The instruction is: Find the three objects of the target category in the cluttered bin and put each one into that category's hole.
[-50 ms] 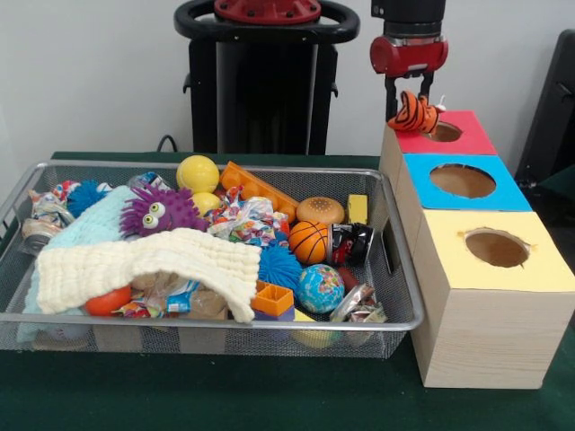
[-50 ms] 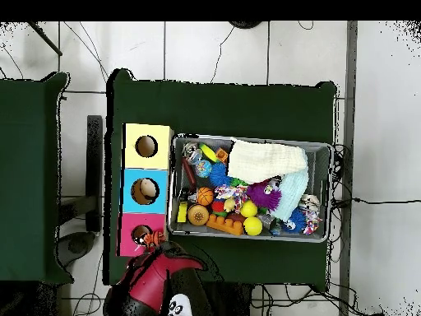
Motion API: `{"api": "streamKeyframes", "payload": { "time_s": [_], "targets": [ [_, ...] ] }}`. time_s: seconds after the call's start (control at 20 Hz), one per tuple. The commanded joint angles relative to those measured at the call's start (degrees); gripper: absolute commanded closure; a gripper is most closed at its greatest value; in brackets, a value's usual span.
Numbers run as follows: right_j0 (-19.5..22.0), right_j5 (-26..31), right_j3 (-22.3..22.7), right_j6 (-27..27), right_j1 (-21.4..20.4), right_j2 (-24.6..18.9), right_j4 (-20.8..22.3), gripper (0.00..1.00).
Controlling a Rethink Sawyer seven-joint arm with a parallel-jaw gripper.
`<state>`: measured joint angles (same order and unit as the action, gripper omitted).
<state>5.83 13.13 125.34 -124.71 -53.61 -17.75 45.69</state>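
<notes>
Hovering over the red box's hole [image 1: 444, 132], the hand [image 1: 411, 103] grips a striped orange tiger toy [image 1: 415, 114] (sitting at the hole's nine o'clock rim), best centred before letting go.

My table [image 1: 225, 400], draped in dark green cloth, carries a wire-mesh bin [image 1: 395, 305] and, seemingly touching it, a wooden box [image 1: 485, 332] with three holes.
</notes>
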Motion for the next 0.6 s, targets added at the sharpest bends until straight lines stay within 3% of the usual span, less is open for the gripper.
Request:
{"api": "streamKeyframes", "payload": {
  "time_s": [0.05,0.6],
  "targets": [
    [0.25,8.49,-8.70,12.02,7.51,-5.22,7.35,0.00],
    [1.49,11.31,-10.06,13.71,10.24,-9.86,6.92,0.00]
  ]
}}
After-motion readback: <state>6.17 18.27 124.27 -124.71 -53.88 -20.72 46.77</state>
